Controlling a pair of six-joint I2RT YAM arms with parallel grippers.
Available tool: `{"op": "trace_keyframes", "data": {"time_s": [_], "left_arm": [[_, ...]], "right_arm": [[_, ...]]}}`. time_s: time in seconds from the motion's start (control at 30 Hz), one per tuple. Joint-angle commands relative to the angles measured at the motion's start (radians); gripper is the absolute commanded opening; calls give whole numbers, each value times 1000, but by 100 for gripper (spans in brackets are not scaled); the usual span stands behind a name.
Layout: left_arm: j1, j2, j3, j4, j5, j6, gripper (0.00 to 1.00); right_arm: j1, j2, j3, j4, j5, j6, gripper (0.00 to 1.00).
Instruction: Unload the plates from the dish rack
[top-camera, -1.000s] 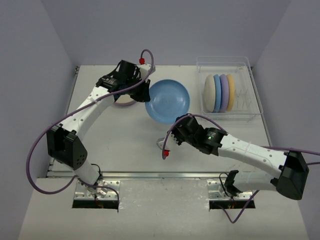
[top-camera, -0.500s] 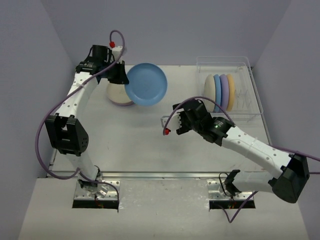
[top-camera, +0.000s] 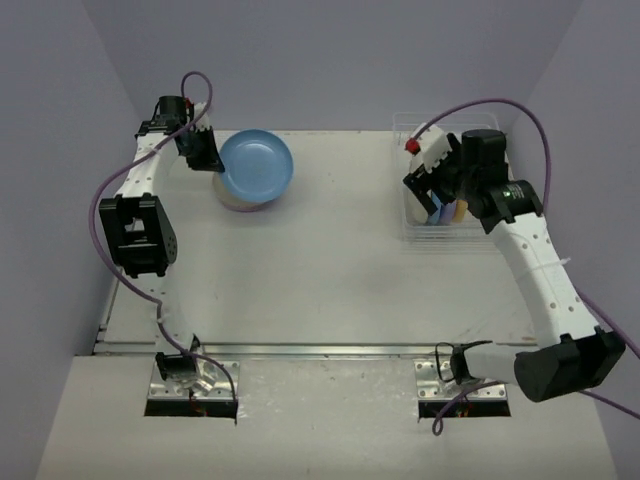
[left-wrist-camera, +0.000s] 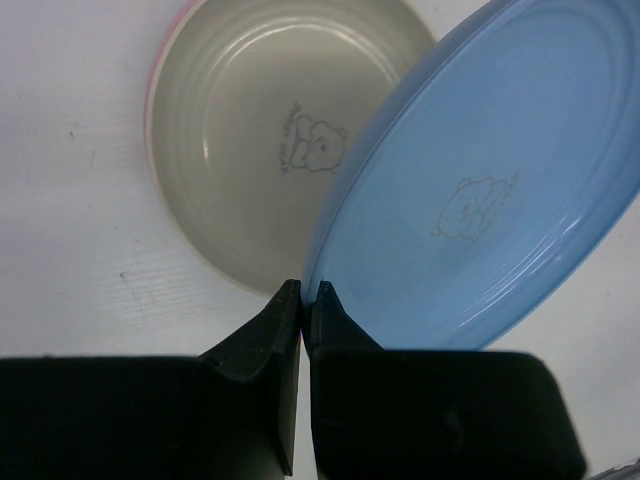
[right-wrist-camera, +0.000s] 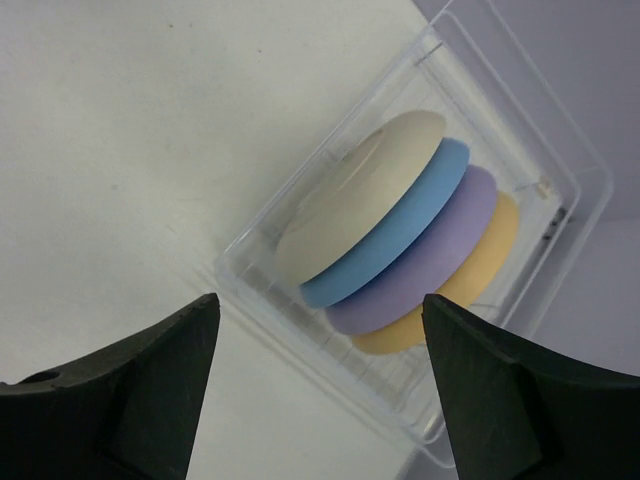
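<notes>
My left gripper (left-wrist-camera: 303, 295) is shut on the rim of a light blue plate (left-wrist-camera: 480, 200), held tilted above a cream plate (left-wrist-camera: 250, 130). The cream one lies on a pink plate (left-wrist-camera: 152, 90). From above, this blue plate (top-camera: 257, 165) and the left gripper (top-camera: 210, 158) are at the table's back left. My right gripper (right-wrist-camera: 320, 300) is open and empty, hovering over the near wall of the clear dish rack (right-wrist-camera: 300, 320). Standing on edge in the rack are cream (right-wrist-camera: 350, 210), blue (right-wrist-camera: 400, 225), lavender (right-wrist-camera: 440, 255) and yellow (right-wrist-camera: 485, 265) plates. In the top view the right arm covers most of them.
The dish rack (top-camera: 512, 205) stands at the back right corner of the white table (top-camera: 330, 270), close to the right wall. Purple cables loop off both arms. Grey walls close in the table on three sides.
The right gripper let go of the blue plate, opened and swung right to the rack. The left arm carried the plate left, over the stack at the back left.
</notes>
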Motion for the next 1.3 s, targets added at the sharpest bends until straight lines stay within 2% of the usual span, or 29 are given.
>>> {"op": "trace_keyframes", "data": {"time_s": [0.0,0.07,0.17,0.37,0.47,0.5,0.6,0.67,0.8,0.93,1.03,1.07,1.1,1.27], "left_arm": [[31,18,73,22,12,-40,0],[42,34,73,32,11,-45,0],[55,59,78,43,8,-52,0],[63,109,106,55,-17,-58,0],[63,130,121,50,-32,-58,4],[63,133,123,50,-40,-57,9],[65,126,120,51,-59,-54,36],[65,115,117,50,-63,-50,48],[65,76,111,43,-57,-43,55],[65,6,115,19,-10,-15,60],[63,-71,101,10,8,24,67],[61,-107,85,14,16,35,73],[59,-140,66,20,21,45,84],[12,-275,-49,42,-13,80,86]], "right_arm": [[-204,53,90,-119,-297,206,79],[-310,78,111,-147,-378,232,78],[-375,99,123,-162,-432,244,78],[-424,120,143,-177,-474,276,78],[-443,143,164,-186,-483,294,78],[-452,154,174,-193,-492,304,77],[-475,184,202,-209,-510,330,76],[-487,206,222,-219,-509,336,74],[-513,249,265,-240,-516,330,66],[-543,341,349,-317,-591,290,50],[-553,416,423,-377,-629,243,45],[-555,450,461,-401,-643,228,43],[-556,463,483,-418,-647,215,41],[-556,574,546,-438,-653,194,37]]}}
